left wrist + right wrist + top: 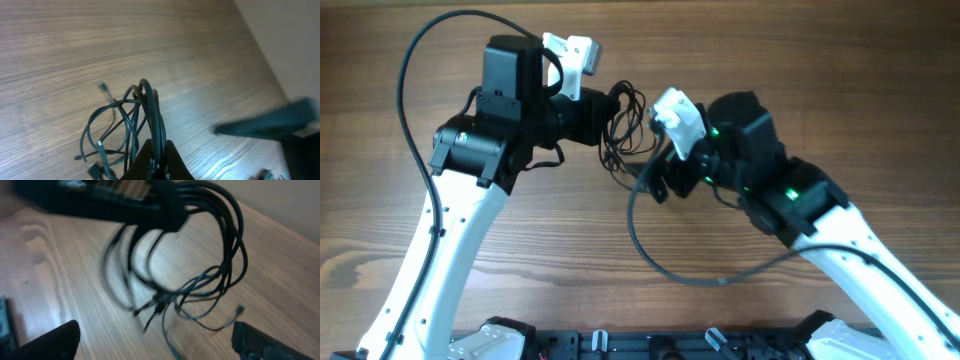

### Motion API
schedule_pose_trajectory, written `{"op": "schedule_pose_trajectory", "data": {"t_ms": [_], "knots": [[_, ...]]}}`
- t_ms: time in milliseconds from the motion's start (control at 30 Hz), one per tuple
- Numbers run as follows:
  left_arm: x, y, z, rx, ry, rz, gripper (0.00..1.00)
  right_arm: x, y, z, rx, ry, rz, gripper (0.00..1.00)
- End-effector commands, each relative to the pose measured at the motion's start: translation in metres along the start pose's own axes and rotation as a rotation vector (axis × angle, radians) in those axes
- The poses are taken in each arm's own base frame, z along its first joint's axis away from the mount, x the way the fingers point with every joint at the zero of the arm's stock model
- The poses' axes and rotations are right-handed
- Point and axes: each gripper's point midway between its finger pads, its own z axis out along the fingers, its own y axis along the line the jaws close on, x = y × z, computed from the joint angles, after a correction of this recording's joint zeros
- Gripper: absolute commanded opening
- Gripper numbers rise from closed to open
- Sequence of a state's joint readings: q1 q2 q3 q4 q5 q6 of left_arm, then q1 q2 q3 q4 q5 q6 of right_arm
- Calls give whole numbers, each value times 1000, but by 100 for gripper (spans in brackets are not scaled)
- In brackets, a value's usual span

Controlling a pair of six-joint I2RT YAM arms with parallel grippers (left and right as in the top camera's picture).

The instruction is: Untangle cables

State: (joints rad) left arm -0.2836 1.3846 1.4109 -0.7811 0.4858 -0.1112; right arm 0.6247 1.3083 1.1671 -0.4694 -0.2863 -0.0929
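Note:
The cables (623,135) are a bundle of thin black loops at the table's middle, between the two arms. My left gripper (159,156) is shut on several strands of the cables (150,112), which rise from the jaws and fall in loose loops with small plug ends above the wood. My right gripper (155,340) is open, its two fingers at the frame's lower corners. The cables (200,275) hang from the left gripper's dark fingers (150,207) in front of it, their lower loops and plugs hanging between the right fingers.
The table is bare brown wood (800,60). A thicker black robot cable (660,250) loops over the table below the right gripper. The arm bases stand at the near edge.

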Motion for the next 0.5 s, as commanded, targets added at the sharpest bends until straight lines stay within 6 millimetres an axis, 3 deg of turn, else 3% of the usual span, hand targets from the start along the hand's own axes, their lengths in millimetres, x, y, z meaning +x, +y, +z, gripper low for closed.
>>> {"op": "schedule_pose_trajectory", "data": {"t_ms": [0, 100, 200, 467], "knots": [[-1, -21, -2, 103, 7, 3, 4, 13, -26, 27, 110, 49, 122, 91], [-4, -15, -3, 80, -6, 0, 4, 28, -50, 37, 237, 92, 215, 82], [-7, -7, -6, 55, -17, -11, 4, 35, -76, 31, 405, 89, 315, 80], [-16, -13, -12, 73, -60, -5, 4, 39, -68, 43, 342, 99, 351, 82]]}}
